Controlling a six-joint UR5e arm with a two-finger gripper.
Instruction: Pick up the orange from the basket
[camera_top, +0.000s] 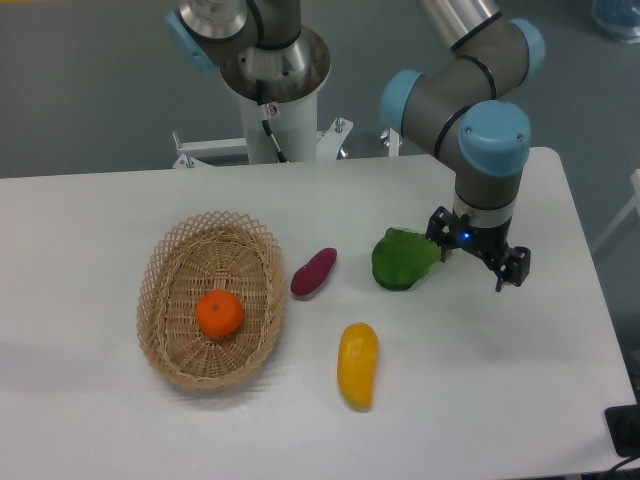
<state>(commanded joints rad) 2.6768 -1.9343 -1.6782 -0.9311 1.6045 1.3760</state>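
Note:
The orange is a small round bright-orange fruit lying in the middle of the oval woven wicker basket on the left of the table. My gripper hangs over the right side of the table, far from the basket. It is open, with nothing between its black fingers. Its left finger is close beside a green leafy vegetable.
A purple oblong vegetable lies just right of the basket. A yellow-orange oblong fruit lies near the front, between basket and gripper. The robot's base stands behind the table's far edge.

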